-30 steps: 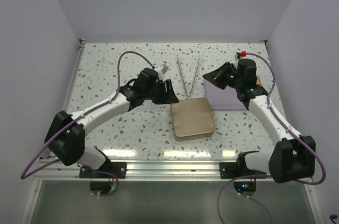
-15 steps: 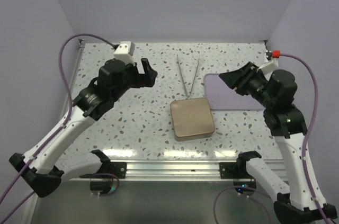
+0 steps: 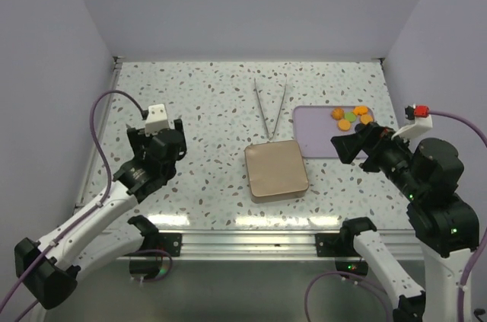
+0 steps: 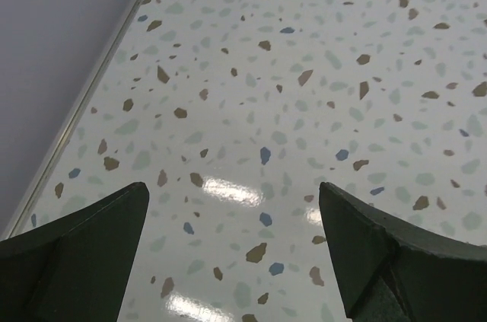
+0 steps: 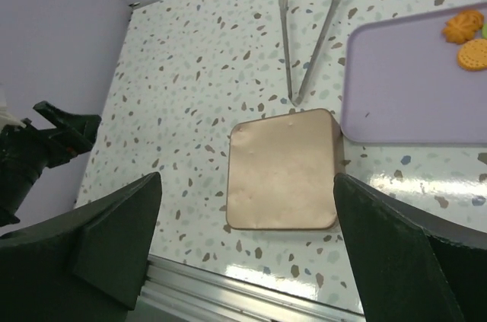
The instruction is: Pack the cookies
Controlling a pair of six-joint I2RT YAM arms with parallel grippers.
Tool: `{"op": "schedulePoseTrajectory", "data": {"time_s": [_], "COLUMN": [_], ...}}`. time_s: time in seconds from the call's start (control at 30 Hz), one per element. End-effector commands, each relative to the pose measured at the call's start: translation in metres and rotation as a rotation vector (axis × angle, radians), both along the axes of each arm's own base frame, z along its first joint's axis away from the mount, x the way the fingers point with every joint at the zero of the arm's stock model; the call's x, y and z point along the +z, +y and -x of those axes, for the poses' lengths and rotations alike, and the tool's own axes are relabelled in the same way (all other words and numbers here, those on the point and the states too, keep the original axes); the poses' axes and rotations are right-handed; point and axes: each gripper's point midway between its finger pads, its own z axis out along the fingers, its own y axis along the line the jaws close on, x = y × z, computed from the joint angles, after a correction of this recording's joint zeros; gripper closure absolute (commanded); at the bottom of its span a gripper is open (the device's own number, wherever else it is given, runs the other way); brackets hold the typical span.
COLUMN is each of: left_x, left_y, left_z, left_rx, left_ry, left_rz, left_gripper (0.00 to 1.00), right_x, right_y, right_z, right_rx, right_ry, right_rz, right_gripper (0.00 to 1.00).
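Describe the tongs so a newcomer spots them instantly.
On the speckled table, look just beyond the square tan box at centre, left of the lavender tray. The tongs are a thin metal V, hinge toward the box; both neighbours are broad and flat.

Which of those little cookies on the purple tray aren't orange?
The green cookie, in the middle of the cluster, and the black one beside it. The rest are all orange.

The left arm [image 3: 90, 221] and right arm [image 3: 440, 192] are showing white links between bulky black joint housings, each trailing a purple cable [image 3: 112, 94], the left wearing a white block [image 3: 158, 116], the right a red tag [image 3: 418, 111], both ending in dark wedge-shaped jaws.
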Motion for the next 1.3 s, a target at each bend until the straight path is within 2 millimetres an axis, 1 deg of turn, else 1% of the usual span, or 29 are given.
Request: {"op": "schedulePoseTrajectory", "data": {"time_s": [0.0,0.07,0.1,0.13,0.17,0.2,0.23,0.27,0.3,0.33,0.4,0.5,0.53,0.57,0.6,0.63,0.7,0.73,0.8,0.83,0.9,0.93,1.0,1.03,1.07,1.13,1.17,1.2,1.27], "left_x": [-0.007,-0.014,-0.030,-0.035,-0.050,-0.056,-0.062,-0.060,-0.074,-0.081,-0.093,-0.100,-0.112,-0.106,-0.109,-0.119,-0.122,-0.122,-0.120,-0.108,-0.107,-0.110,-0.105,-0.094,-0.102,-0.101,-0.103,-0.099,-0.101], "left_y": [0.026,0.034,0.034,0.046,0.046,0.051,0.066,0.070,0.072,0.084,0.090,0.100,0.103,0.106,0.108,0.110,0.114,0.114,0.108,0.106,0.099,0.099,0.086,0.082,0.080,0.078,0.079,0.076,0.069], "left_z": [-0.002,-0.009,-0.010,-0.012,-0.016,-0.018,-0.018,-0.024,-0.023,-0.023,-0.025,-0.033,-0.036,-0.043,-0.047,-0.053,-0.062,-0.070,-0.081,-0.089,-0.097,-0.100,-0.109,-0.113,-0.104,-0.105,-0.100,-0.098,-0.092], "left_rx": [0.143,0.168,0.144,0.175,0.147,0.150,0.194,0.201,0.187,0.217,0.222,0.262,0.277,0.301,0.315,0.327,0.341,0.324,0.273,0.244,0.183,0.174,0.091,0.054,0.027,0.020,0.019,-0.004,-0.059], "left_ry": [-0.056,-0.072,-0.046,-0.054,-0.052,-0.055,-0.058,-0.096,-0.080,-0.078,-0.096,-0.119,-0.084,-0.114,-0.106,-0.086,-0.084,-0.104,-0.115,-0.180,-0.191,-0.183,-0.205,-0.270,-0.279,-0.271,-0.284,-0.310,-0.320], "left_rz": [-0.039,-0.014,-0.007,0.011,0.037,0.048,0.060,0.085,0.094,0.093,0.081,0.069,0.058,0.057,0.049,0.032,0.002,-0.026,-0.036,-0.047,-0.043,-0.052,-0.049,-0.064,-0.079,-0.063,-0.072,-0.074,-0.072], "left_gripper": [0.00,0.00,0.00,0.00,0.00,0.00,0.00,0.00,0.00,0.00,0.00,0.00,0.00,0.00,0.00,0.00,0.00,0.00,0.00,0.00,0.00,0.00,0.00,0.00,0.00,0.00,0.00,0.00,0.00], "right_x": [-0.016,-0.017,-0.015,-0.013,-0.014,-0.013,-0.016,-0.018,-0.020,-0.024,-0.028,-0.033,-0.036,-0.037,-0.037,-0.040,-0.041,-0.044,-0.045,-0.048,-0.048,-0.053,-0.058,-0.060,-0.061,-0.066,-0.067,-0.069,-0.072], "right_y": [-0.022,-0.029,-0.029,-0.029,-0.028,-0.026,-0.026,-0.025,-0.025,-0.025,-0.025,-0.025,-0.024,-0.024,-0.020,-0.018,-0.016,-0.015,-0.014,-0.014,-0.014,-0.013,-0.012,-0.012,-0.012,-0.010,-0.010,-0.010,-0.009], "right_z": [0.002,-0.003,-0.004,-0.004,-0.004,-0.005,-0.005,-0.006,-0.006,-0.006,-0.005,-0.005,-0.006,-0.007,-0.008,-0.010,-0.013,-0.014,-0.015,-0.014,-0.015,-0.014,-0.018,-0.019,-0.021,-0.027,-0.031,-0.034,-0.040], "right_rx": [-0.101,-0.145,-0.152,-0.151,-0.144,-0.137,-0.134,-0.135,-0.137,-0.137,-0.135,-0.129,-0.124,-0.122,-0.101,-0.090,-0.088,-0.082,-0.078,-0.078,-0.075,-0.074,-0.073,-0.073,-0.080,-0.081,-0.087,-0.095,-0.100], "right_ry": [0.066,0.080,0.073,0.065,0.067,0.057,0.065,0.075,0.084,0.098,0.107,0.108,0.113,0.113,0.115,0.122,0.121,0.128,0.129,0.130,0.112,0.109,0.104,0.102,0.106,0.107,0.113,0.113,0.122], "right_rz": [0.084,0.093,0.092,0.090,0.087,0.082,0.083,0.082,0.077,0.079,0.082,0.093,0.097,0.105,0.099,0.099,0.097,0.096,0.092,0.094,0.089,0.089,0.083,0.079,0.073,0.067,0.064,0.062,0.054], "right_gripper": [0.01,0.01,0.01,0.01,0.01,0.01,0.01,0.01,0.01,0.01,0.01,0.01,0.01,0.01,0.01,0.01,0.01,0.01,0.01,0.01,0.01,0.01,0.01,0.01,0.01,0.01,0.01,0.01,0.01]}}
